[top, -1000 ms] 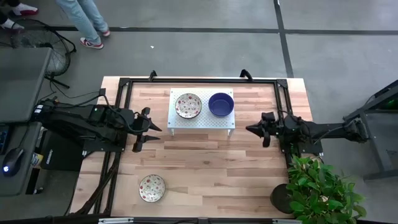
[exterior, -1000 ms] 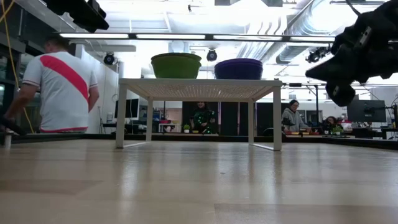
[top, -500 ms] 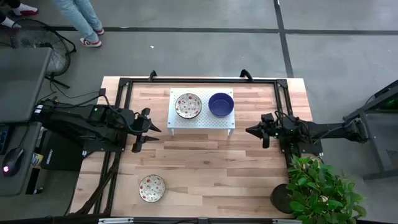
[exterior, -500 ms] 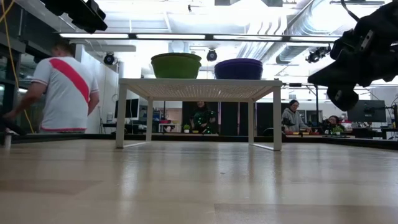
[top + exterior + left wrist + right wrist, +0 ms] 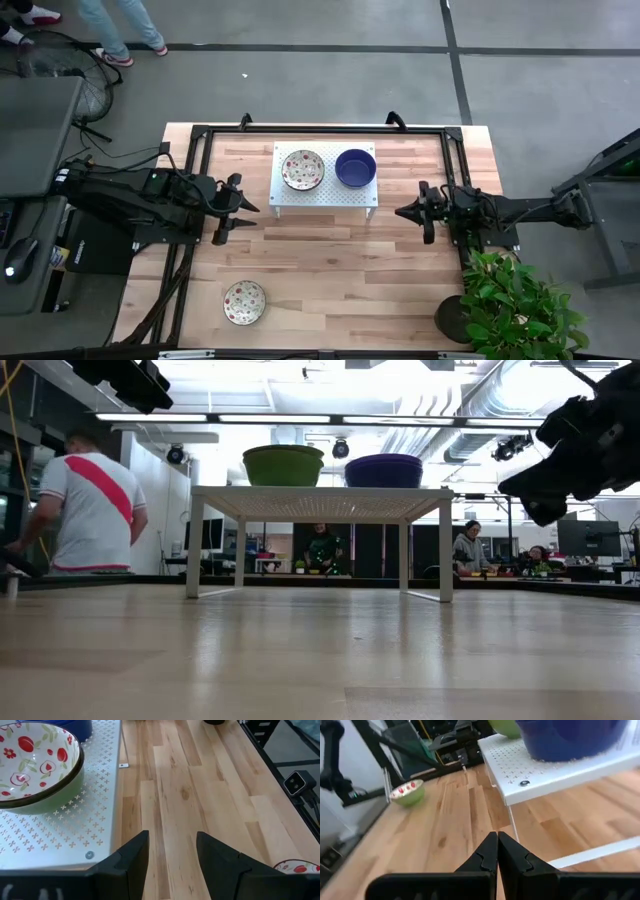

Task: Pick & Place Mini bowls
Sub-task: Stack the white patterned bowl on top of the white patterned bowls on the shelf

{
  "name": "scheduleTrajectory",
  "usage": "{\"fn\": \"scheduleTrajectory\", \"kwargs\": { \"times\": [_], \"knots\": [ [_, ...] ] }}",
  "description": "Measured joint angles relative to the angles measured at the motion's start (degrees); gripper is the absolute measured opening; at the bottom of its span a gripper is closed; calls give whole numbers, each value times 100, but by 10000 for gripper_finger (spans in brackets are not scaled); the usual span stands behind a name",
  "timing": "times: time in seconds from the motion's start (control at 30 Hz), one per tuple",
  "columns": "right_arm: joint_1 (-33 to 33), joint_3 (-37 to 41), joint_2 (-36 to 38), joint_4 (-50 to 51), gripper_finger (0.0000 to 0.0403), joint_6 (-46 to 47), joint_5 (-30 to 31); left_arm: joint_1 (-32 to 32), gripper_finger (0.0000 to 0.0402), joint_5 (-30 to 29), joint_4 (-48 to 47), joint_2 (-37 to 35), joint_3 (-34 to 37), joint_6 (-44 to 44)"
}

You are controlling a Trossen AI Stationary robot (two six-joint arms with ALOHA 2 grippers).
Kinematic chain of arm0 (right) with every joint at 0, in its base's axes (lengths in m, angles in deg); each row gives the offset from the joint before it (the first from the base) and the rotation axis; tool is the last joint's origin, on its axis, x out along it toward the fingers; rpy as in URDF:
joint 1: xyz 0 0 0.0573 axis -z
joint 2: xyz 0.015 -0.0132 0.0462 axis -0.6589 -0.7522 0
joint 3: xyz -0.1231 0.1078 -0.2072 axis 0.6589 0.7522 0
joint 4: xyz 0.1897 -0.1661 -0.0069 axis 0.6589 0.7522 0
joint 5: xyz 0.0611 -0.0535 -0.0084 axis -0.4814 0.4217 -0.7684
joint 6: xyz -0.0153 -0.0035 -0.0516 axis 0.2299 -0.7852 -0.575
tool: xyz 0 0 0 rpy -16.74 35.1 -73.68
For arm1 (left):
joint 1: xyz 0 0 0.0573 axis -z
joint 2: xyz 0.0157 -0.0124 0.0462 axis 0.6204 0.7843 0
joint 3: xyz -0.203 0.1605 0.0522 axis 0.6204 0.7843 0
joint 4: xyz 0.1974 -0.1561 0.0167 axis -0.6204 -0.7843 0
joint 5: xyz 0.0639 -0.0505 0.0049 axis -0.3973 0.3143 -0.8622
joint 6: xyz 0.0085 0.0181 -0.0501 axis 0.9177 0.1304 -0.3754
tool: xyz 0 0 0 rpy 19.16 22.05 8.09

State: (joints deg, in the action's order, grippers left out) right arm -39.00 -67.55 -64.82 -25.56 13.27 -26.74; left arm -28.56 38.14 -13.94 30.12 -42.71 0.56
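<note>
The spread-fingered left gripper [image 5: 238, 208] (empty) is best lowered squarely over the speckled bowl [image 5: 244, 301] to its right; right gripper [image 5: 404, 211] is closed, empty

Table [image 5: 330, 260]: pale wood planks, smooth satin finish. Rack [image 5: 325, 192]: white perforated sheet, matt, looks like painted metal. Patterned bowl [image 5: 35, 762] and blue bowl [image 5: 570, 740]: glossy glazed ceramic look. Gripper fingers [image 5: 132, 857]: matt black plastic.

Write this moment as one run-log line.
rack: patterned bowl, blue bowl | table: patterned bowl | left gripper open, empty | right gripper shut, empty
</note>
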Motion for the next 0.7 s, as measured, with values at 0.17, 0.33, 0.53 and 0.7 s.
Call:
{"fn": "scheduleTrajectory", "kwargs": {
  "times": [0.17,0.33,0.53,0.7],
  "knots": [
    [0,0,0,0,0,-640,36,-1,161,-117,14,0,-1,-136],
    [0,0,0,0,0,-950,52,0,161,-151,-1,0,-2,-282],
    [0,0,0,0,0,-962,59,-1,161,-156,-67,0,-2,-592],
    [0,2,0,0,0,-962,63,-2,161,91,-260,85,-9,-933]
  ]
}}
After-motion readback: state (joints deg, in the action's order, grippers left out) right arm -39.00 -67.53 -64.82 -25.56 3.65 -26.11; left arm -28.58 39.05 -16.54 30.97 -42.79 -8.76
